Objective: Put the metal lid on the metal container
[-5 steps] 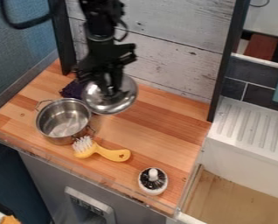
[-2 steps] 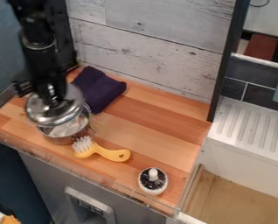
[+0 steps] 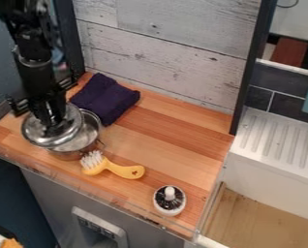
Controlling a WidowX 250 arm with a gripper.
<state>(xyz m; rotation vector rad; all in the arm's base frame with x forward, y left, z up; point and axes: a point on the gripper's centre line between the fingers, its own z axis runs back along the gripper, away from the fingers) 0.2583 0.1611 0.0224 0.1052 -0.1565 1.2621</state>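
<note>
Camera view:
- The gripper [image 3: 51, 124] holds the metal lid [image 3: 35, 134] on top, maybe so its bottom stays free
- The lid is partly over the metal container [image 3: 67, 155], likely to cover it

Listed: 1 black gripper [image 3: 51, 124], 1 metal lid [image 3: 37, 136], 1 metal container [image 3: 85, 137], 1 dark purple cloth [image 3: 109, 98], 1 yellow-handled brush [image 3: 122, 170] and 1 round white item with a black top and white knob [image 3: 170, 204]. Also entered: 1 wooden countertop [image 3: 169, 131] and 1 ribbed white drainboard [image 3: 273, 135].
</note>
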